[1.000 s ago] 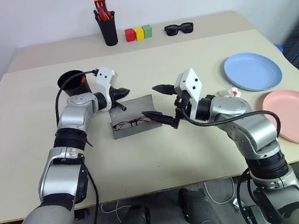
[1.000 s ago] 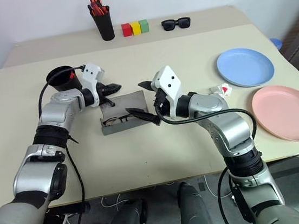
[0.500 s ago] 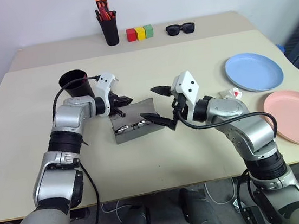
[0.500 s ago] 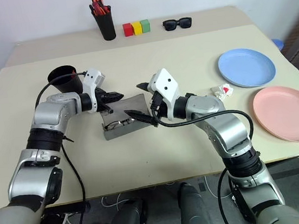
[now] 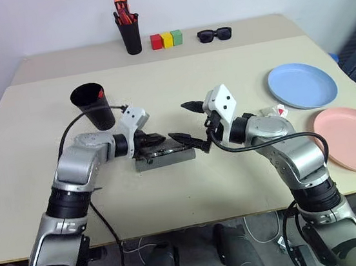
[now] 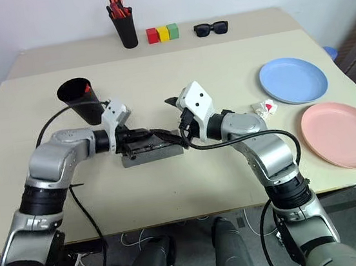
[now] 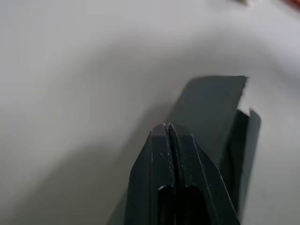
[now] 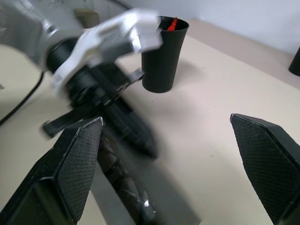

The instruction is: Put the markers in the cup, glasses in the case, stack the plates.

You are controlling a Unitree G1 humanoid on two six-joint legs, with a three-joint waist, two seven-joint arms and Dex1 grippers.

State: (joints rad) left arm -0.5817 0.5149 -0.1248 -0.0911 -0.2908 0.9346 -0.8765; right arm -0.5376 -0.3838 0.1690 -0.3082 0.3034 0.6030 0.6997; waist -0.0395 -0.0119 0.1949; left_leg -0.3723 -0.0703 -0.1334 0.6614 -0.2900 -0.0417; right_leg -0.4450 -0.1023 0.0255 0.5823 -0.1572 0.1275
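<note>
The grey case now has its lid partway down, where a second ago we saw it open with the glasses inside, so we judge the glasses step all but finished. Its long axis runs across the bench, left to right before us, hinge edge on the far side. Our left hand, fingers pressed together on nothing, is moving toward us, pushing the lid down near its left end. Our right hand hovers spread wide over the right end. A red marker tip shows in the black cup; the blue plate and pink plate remain unstacked.
</note>
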